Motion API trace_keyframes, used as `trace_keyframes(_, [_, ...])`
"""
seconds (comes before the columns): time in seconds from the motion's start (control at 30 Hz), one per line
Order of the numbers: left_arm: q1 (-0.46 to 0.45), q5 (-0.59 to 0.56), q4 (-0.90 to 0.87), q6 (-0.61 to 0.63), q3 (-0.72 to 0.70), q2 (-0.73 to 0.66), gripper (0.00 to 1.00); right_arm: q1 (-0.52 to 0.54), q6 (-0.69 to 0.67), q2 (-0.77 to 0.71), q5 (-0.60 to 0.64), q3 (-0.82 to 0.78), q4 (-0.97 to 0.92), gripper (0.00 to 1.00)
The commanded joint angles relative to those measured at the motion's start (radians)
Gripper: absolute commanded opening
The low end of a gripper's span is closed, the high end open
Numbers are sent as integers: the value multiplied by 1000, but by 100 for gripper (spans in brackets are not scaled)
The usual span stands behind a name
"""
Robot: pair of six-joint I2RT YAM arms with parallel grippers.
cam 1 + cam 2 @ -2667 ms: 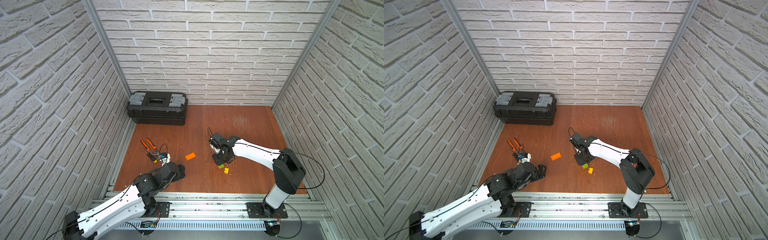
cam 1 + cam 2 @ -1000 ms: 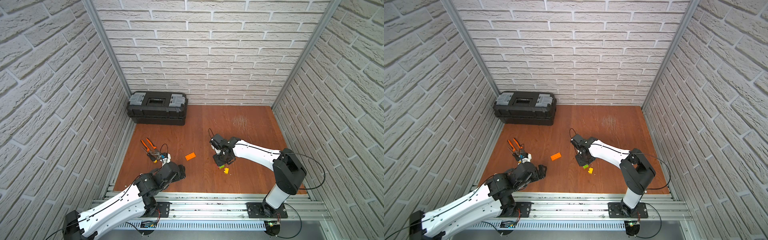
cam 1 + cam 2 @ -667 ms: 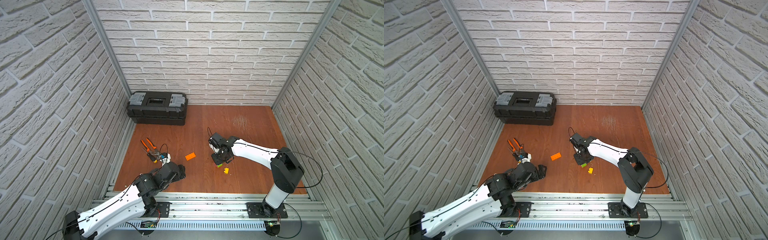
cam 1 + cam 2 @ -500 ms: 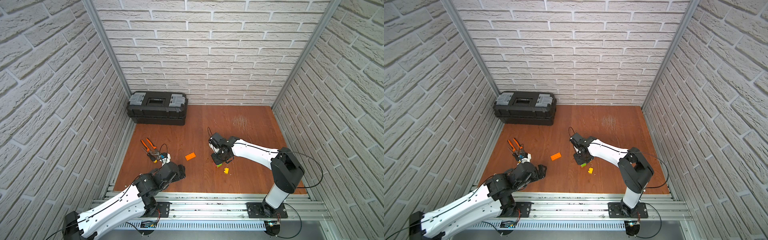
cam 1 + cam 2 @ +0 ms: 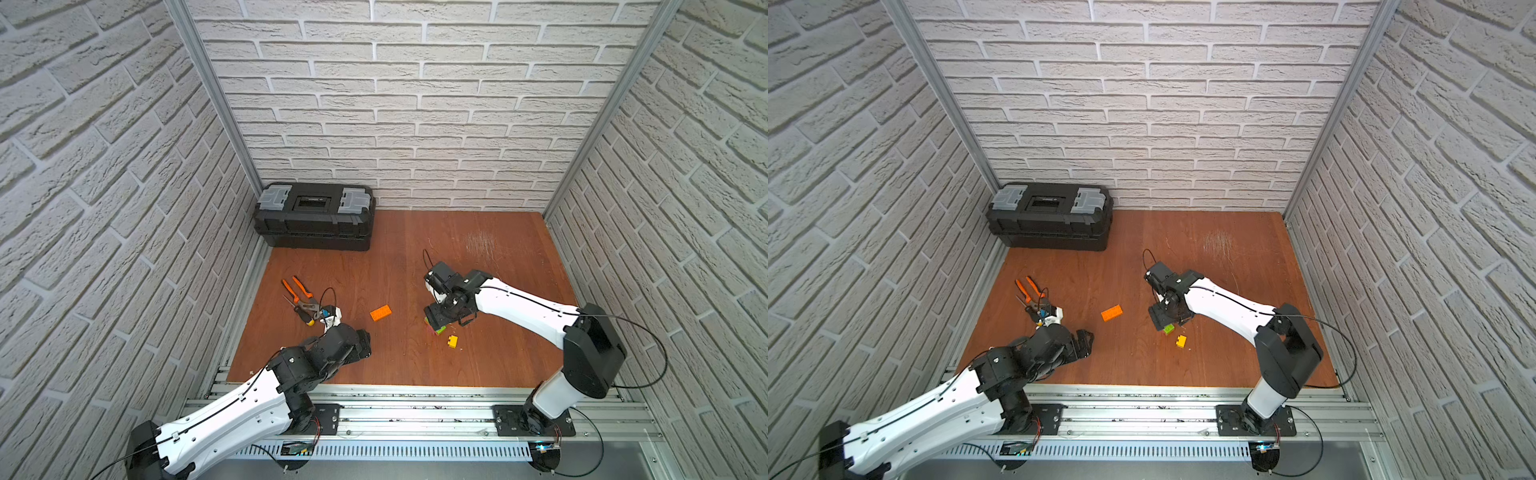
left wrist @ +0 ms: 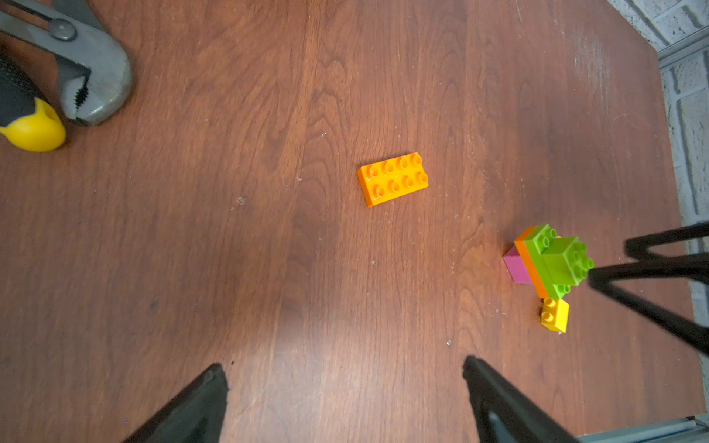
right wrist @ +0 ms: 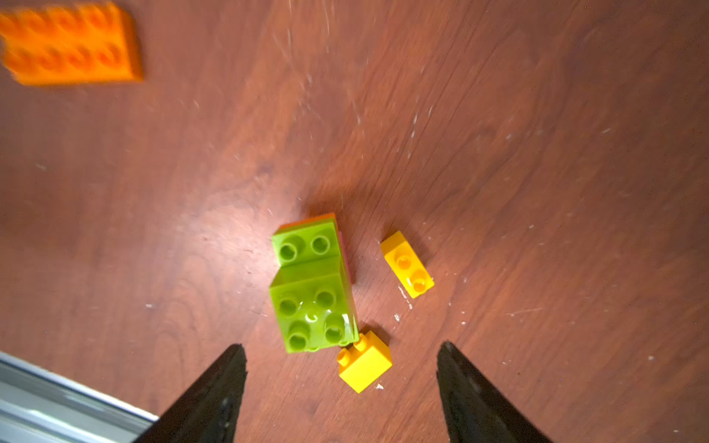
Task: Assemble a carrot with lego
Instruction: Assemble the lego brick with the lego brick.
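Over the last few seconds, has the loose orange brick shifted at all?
No. In a top view the orange brick lies at the same spot and angle relative to the black toolbox.

Black toolbox (image 5: 314, 222), orange-handled pliers (image 5: 302, 286)

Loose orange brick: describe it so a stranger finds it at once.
Start at the black toolbox against the back wall and come forward. Between the pliers and the green-topped clump lies the orange brick, alone, flat, eight studs up.

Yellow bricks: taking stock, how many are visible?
2. One yellow brick lies apart beside the green-topped clump; the other yellow brick sits at its corner. The clump may hide more.
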Motion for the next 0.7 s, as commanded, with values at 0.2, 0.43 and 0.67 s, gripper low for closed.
trace_keyframes(0.2, [-4, -16, 17, 23, 29, 10, 98, -2, -130, -24, -161, 153, -23, 87])
trace_keyframes(0.43, [-4, -52, -26, 33, 55, -18, 98, 48, -493, 114, -376, 218, 74, 76])
trace_keyframes(0.67, [-6, -118, -80, 46, 46, -230, 98, 92, -815, 297, -335, 342, 46, 85])
